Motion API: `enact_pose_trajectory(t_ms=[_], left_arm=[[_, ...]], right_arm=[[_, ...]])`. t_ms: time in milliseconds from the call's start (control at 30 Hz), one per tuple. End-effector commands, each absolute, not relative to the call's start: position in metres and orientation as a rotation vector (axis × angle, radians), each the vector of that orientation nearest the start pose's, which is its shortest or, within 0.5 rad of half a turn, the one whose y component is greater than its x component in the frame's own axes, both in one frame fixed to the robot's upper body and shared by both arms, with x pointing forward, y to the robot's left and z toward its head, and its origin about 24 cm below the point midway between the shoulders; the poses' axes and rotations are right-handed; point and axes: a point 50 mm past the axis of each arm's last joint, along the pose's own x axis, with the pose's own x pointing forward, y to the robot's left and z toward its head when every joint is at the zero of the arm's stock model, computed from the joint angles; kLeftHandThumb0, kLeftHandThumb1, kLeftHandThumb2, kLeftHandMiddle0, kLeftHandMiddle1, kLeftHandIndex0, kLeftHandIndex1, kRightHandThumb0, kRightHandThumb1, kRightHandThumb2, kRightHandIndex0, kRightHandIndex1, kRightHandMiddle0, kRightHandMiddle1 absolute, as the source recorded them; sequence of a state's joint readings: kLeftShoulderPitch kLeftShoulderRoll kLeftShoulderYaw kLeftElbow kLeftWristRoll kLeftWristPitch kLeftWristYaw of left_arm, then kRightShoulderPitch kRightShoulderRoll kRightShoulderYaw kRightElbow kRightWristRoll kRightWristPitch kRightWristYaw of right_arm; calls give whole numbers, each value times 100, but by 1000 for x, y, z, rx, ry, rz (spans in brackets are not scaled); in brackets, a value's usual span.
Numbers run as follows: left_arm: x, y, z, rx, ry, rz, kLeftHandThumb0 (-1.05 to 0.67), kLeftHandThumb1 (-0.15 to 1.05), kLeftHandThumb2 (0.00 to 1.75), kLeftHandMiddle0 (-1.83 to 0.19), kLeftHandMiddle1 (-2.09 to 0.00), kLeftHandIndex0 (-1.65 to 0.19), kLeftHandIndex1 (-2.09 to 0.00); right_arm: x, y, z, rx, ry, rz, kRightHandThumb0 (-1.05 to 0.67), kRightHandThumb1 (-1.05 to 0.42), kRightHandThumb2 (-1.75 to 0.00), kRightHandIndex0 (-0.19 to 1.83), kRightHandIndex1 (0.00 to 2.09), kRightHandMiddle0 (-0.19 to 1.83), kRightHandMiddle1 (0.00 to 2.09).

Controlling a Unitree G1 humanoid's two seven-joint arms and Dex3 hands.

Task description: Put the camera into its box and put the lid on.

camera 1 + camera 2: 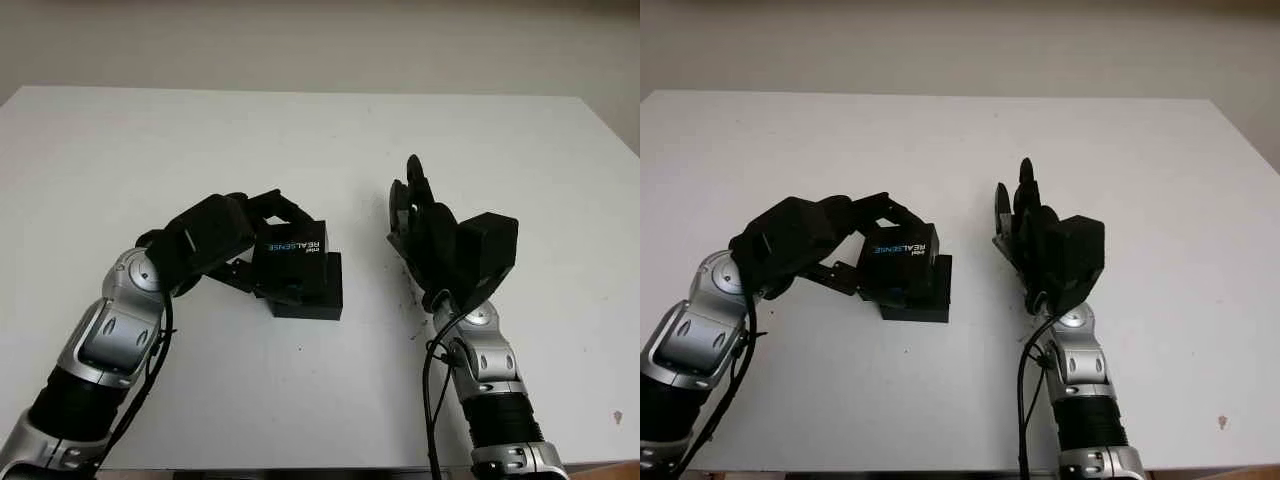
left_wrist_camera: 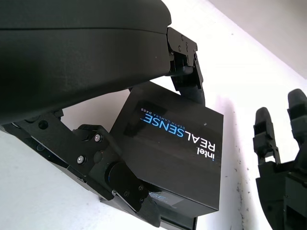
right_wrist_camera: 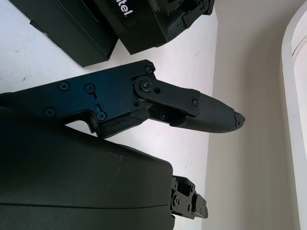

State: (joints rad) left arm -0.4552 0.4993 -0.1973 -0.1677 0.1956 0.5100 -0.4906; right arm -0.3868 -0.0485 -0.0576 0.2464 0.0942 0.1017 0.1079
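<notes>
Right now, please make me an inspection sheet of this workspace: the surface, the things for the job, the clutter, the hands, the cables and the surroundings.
Surface: white table, a few small dark marks near the right arm.
Job's things: black lid printed "intel REALSENSE", held tilted over the black box, which sits on the table; not seated yet. Whether the camera is inside cannot be seen.
Clutter: nothing seen.
Hands: left hand shut on the lid, fingers on two opposite sides of it; right hand open, raised beside the box, apart from it.
Cables: black cable along the right forearm; another along the left forearm.
Surroundings: plain pale wall behind the table.
</notes>
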Motion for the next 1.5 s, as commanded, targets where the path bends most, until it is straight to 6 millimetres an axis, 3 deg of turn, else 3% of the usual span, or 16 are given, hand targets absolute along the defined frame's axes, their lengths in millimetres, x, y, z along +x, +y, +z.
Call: enact_pose_trajectory(t_ms=[0, 767, 1167, 1467], left_arm=[[313, 153, 154, 742, 46, -484, -23, 94, 5, -36, -165, -25, -155], [312, 137, 149, 634, 169, -526, -28, 91, 5, -41, -170, -31, -161], [309, 128, 143, 634, 118, -571, -21, 91, 5, -43, -166, -36, -166], [306, 126, 140, 706, 60, -588, -19, 91, 6, -43, -175, -33, -172]], right_arm=[[326, -138, 84, 56, -46, 154, -74, -105, -67, -19, 0, -19, 0], [325, -136, 83, 61, -44, 147, -74, -105, -67, -19, 0, -19, 0], [324, -134, 82, 53, -48, 141, -73, -105, -67, -19, 0, -19, 0], [323, -133, 82, 58, -54, 141, -72, -105, -67, -19, 0, -19, 0]])
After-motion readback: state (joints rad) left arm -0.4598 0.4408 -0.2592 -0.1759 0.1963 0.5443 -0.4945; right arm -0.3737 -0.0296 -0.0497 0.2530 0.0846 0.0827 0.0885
